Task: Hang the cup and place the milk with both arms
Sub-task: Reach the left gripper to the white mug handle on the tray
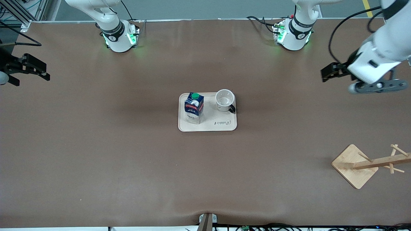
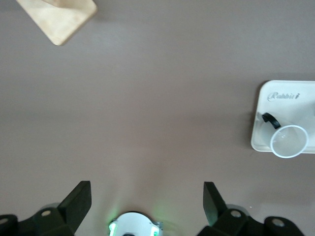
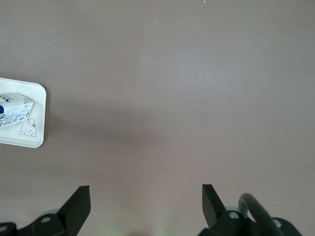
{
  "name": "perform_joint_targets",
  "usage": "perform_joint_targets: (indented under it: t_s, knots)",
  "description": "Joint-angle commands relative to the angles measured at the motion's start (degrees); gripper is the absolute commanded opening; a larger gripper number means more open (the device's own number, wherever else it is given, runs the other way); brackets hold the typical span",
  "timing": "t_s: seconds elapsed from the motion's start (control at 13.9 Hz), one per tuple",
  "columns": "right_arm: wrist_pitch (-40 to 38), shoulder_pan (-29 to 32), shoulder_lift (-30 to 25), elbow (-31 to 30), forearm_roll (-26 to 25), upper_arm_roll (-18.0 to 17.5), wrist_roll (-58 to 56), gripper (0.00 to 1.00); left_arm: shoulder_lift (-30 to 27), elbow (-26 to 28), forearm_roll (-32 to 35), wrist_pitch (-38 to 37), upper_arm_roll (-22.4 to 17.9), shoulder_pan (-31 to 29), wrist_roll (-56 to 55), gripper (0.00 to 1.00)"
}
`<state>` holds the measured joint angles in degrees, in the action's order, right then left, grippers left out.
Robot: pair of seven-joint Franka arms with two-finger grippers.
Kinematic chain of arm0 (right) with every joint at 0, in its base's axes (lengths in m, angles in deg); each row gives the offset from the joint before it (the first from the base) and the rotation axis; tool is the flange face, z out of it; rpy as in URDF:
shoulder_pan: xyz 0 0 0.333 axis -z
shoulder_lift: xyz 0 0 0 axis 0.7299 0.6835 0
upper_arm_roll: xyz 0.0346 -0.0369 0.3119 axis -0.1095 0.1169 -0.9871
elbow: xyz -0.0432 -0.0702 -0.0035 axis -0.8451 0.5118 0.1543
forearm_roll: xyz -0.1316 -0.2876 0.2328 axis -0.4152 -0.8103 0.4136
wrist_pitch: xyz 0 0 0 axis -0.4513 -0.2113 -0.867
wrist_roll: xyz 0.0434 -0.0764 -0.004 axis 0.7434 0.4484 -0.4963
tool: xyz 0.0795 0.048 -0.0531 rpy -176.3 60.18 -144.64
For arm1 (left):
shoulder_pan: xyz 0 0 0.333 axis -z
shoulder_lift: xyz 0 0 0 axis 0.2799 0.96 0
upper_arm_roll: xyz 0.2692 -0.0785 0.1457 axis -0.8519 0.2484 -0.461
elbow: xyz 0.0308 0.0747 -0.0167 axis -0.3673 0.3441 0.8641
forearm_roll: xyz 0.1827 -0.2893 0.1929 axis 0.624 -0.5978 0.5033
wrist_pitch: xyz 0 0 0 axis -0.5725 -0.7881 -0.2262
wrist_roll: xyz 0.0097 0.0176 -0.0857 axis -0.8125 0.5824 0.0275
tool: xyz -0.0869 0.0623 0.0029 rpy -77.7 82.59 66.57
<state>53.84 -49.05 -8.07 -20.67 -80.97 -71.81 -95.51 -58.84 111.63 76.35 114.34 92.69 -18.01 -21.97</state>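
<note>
The white cup (image 1: 224, 100) with a black handle stands upright on a cream tray (image 1: 210, 125) in the middle of the table. The dark-blue milk carton (image 1: 194, 107) with a green cap stands beside it on the same tray, toward the right arm's end. My left gripper (image 1: 328, 74) is open and empty, up over the table's left arm end. My right gripper (image 1: 38, 71) is open and empty over the right arm's end. The left wrist view shows its gripper (image 2: 146, 195), the cup (image 2: 289, 141) and the tray (image 2: 283, 105). The right wrist view shows its gripper (image 3: 146, 196), the milk (image 3: 15, 109) and the tray (image 3: 38, 132).
A wooden cup rack (image 1: 369, 164) with pegs on a square base stands toward the left arm's end, nearer to the front camera than the tray. Its base (image 2: 61, 19) shows in the left wrist view. Brown tabletop lies around the tray.
</note>
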Motion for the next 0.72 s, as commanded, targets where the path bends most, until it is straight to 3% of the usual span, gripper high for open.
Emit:
perform_joint_targets:
  t_s: [0.0,0.22,0.5,0.65]
  knots:
    - [-0.17,0.06,0.26,0.56,0.14,0.11,1.99,1.00,-0.11,5.18,-0.67,5.55,4.27,0.27,-6.78,1.00]
    - [-0.35,-0.02,0.26,0.56,0.22,0.02,8.06,1.00,-0.11,12.04,-0.67,13.19,9.89,0.26,-17.06,1.00]
    - [-2.53,0.50,0.44,-0.32,2.86,0.20,8.07,1.00,0.15,23.11,-0.58,27.77,16.14,0.35,-29.89,1.00]
    - [-2.90,0.42,0.35,-0.06,2.95,0.20,8.16,1.00,1.55,25.85,-0.49,32.45,18.25,1.05,-33.95,1.00]
